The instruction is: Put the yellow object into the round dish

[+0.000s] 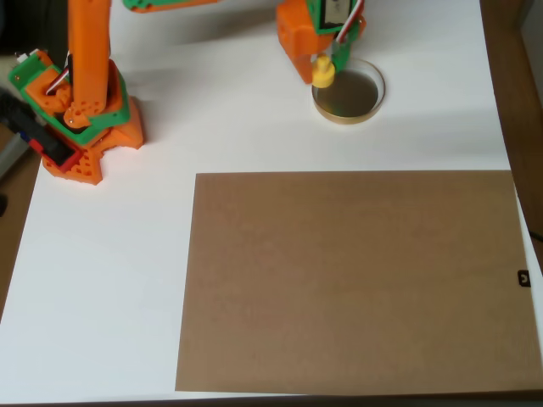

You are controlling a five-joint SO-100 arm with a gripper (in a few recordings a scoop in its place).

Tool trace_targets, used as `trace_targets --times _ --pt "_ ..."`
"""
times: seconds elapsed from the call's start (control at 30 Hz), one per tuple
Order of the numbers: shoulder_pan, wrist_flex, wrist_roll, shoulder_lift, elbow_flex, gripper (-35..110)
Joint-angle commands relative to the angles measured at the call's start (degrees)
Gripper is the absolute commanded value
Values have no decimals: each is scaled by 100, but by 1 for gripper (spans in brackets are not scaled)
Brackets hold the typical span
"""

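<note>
Here, in the overhead view, the lower part of the frame is taken up by a large brown sheet (352, 280), a flat rectangle lying on the white table (102, 280); it runs from about a third of the way across to the right edge and reaches almost to the bottom edge, with a strip of bare white left along its left side. A small black tab (523, 278) sits at the right edge of the sheet, about two thirds of the way down the frame. Beyond the sheet, toward the upper left, the orange and green base of the arm (85, 119) stands on the white surface, well apart from the sheet's corner, with the orange arm rising from it to the top edge. Farther up and to the right, in the upper middle of the frame, the round dish (370, 102) rests on the table, near the sheet's upper edge but not touching it; its thin tan rim rings a dark, glassy bottom. At the dish's upper left rim sits the yellow object (323, 74), a small bright-yellow piece that overlaps the rim as seen from above; whether it touches the dish or hangs above it cannot be told. The gripper (327, 61) comes down from the top edge right over it, orange with a green finger beside the yellow piece, and its fingers appear closed about the yellow object's top, holding it.
</note>
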Motion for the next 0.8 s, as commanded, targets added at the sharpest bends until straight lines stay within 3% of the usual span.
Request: trace_targets --times 0.0,0.77 --pt "-141 237 -114 -62 -773 0" --pt "132 861 -123 -1679 -3050 0"
